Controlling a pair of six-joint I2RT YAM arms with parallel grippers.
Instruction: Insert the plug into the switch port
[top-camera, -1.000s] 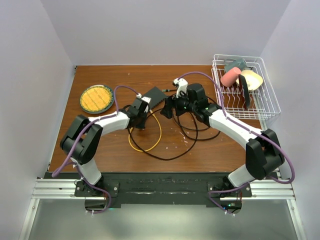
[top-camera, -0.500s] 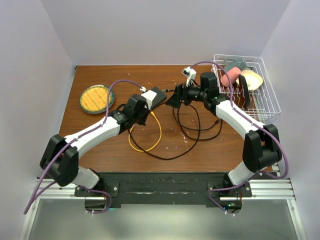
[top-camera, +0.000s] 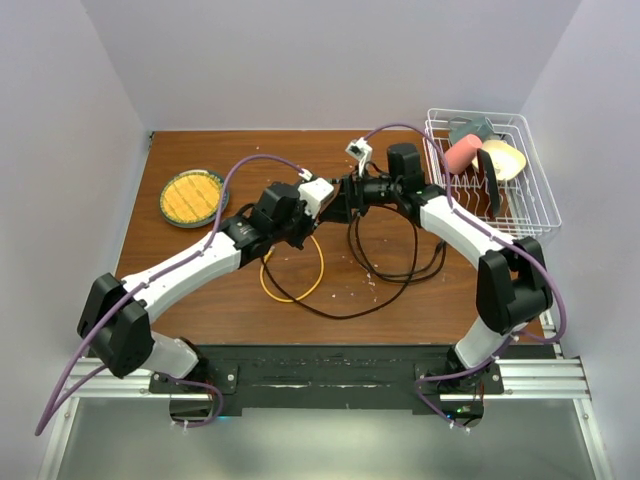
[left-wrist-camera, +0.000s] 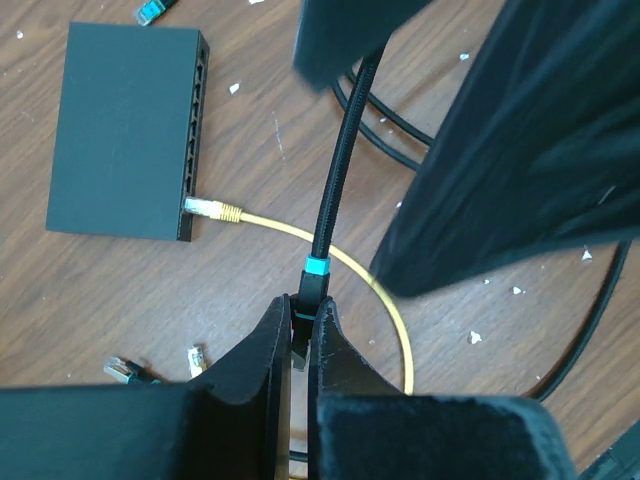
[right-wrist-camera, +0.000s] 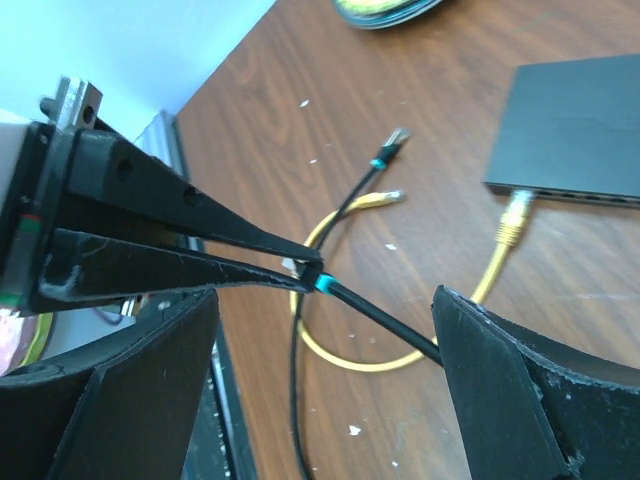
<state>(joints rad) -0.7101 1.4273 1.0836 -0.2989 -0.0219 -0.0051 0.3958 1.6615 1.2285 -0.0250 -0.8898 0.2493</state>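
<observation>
The switch (left-wrist-camera: 120, 130) is a flat black box on the wood table, its row of ports (left-wrist-camera: 193, 140) along the right long edge. It also shows in the right wrist view (right-wrist-camera: 575, 125). A yellow cable's plug (left-wrist-camera: 205, 208) sits in the port nearest the box's lower end. My left gripper (left-wrist-camera: 300, 325) is shut on a black plug with a teal band (left-wrist-camera: 307, 292), held above the table below and right of the switch. Its braided black cable runs up between the wide-open fingers of my right gripper (right-wrist-camera: 322, 300). In the top view both grippers meet (top-camera: 325, 200) and hide the switch.
Yellow cable loop (top-camera: 300, 285) and black cable loops (top-camera: 390, 260) lie mid-table. Loose plugs lie by the switch (left-wrist-camera: 125, 370) (left-wrist-camera: 150, 12) (right-wrist-camera: 392, 142). A round yellow plate (top-camera: 192, 197) sits at back left. A white wire rack (top-camera: 535, 190) with dishes stands at back right.
My left gripper has moved forward and right to meet the right gripper over the switch. The right gripper rose a little.
</observation>
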